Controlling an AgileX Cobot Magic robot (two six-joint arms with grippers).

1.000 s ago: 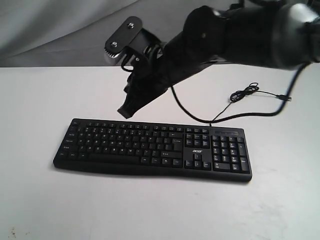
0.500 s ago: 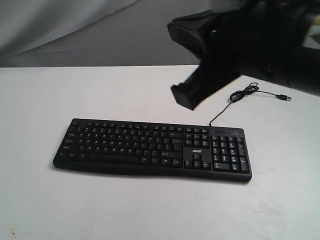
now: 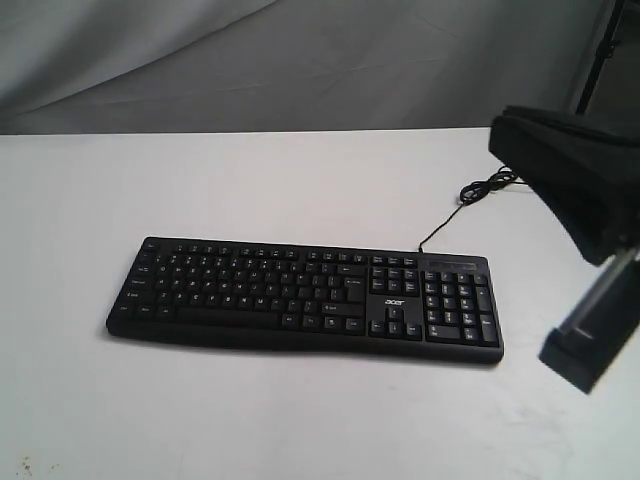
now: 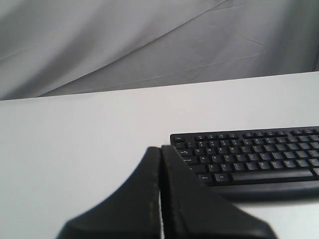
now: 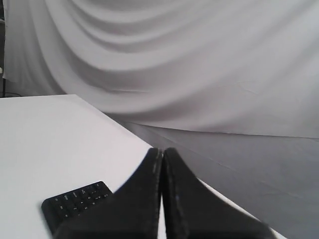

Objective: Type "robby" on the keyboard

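The black keyboard (image 3: 305, 295) with its white "acer" logo lies flat in the middle of the white table, number pad to the right. My right gripper (image 3: 578, 366) hangs shut and empty off the keyboard's right end, apart from it, at the exterior view's right edge. In the right wrist view its fingers (image 5: 162, 150) press together, with one keyboard (image 5: 75, 203) corner beyond them. My left gripper (image 4: 160, 148) is also shut and empty in the left wrist view, with the keyboard (image 4: 249, 159) left end just past its tips. No left arm shows in the exterior view.
The thin black USB cable (image 3: 482, 188) runs from the keyboard's back edge and coils on the table (image 3: 300, 180) behind the right end. A grey cloth backdrop (image 3: 300, 60) hangs behind the table's far edge.
My right arm has swung from above the keyboard's middle to the right and up, and now sits beside the keyboard's right end. The keyboard has not moved.
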